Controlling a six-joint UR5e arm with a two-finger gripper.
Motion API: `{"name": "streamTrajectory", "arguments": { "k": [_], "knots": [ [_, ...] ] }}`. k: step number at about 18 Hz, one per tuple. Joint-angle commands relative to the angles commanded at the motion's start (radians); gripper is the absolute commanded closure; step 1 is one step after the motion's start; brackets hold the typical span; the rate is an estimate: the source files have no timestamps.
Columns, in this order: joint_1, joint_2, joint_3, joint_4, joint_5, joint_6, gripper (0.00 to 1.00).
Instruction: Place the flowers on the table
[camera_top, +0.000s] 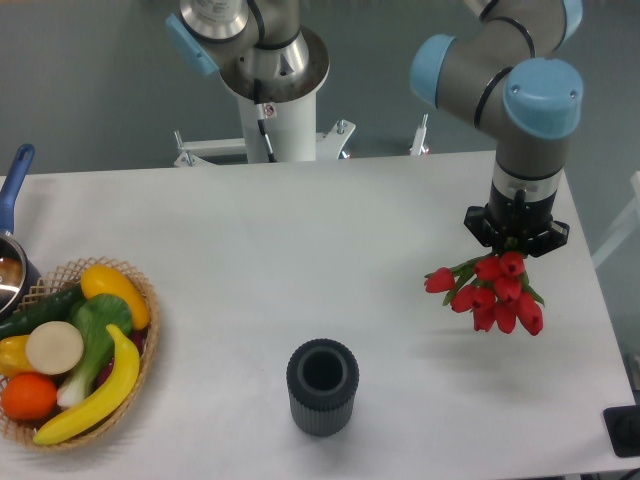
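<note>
A dark ribbed vase (322, 387) stands upright at the desk's (300, 240) near edge. Left of it sits a wicker basket (140, 290) of fruit and vegetables. Right of the vase and farther back, the pincer (515, 243) grips red flowers (495, 292) above the desk.

A white table (300, 240) stands before a plain grey-green wall (90, 90), evenly lit with soft shadows.

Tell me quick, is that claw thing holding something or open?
Gripper: closed on the bunch of red flowers, held above the table.
</note>
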Motion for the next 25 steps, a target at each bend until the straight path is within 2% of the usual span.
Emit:
{"name": "streamTrajectory", "arguments": {
  "k": [3, 8, 11, 12, 13, 14, 15, 16, 20, 25],
  "knots": [
    [-0.009, -0.012, 0.0, 0.002, 0.0, -0.006, 1.0],
    [-0.026, -0.063, 0.002, 0.003, -0.011, -0.104, 1.0],
    [-0.046, -0.093, 0.0, 0.009, -0.014, -0.103, 0.87],
    [-0.055, -0.104, 0.0, 0.011, -0.012, -0.104, 0.78],
    [-0.063, -0.11, 0.0, 0.009, -0.012, -0.104, 0.59],
    [-0.066, -0.112, -0.002, 0.009, -0.014, -0.104, 0.46],
    [-0.067, -0.112, -0.005, 0.009, -0.014, -0.106, 0.19],
    [-0.066, -0.107, -0.02, 0.014, -0.015, -0.106, 0.0],
    [-0.066, -0.098, -0.051, 0.04, -0.003, -0.107, 0.0],
    [-0.057, -0.057, -0.087, 0.146, -0.005, -0.088, 0.0]
  ]
}}
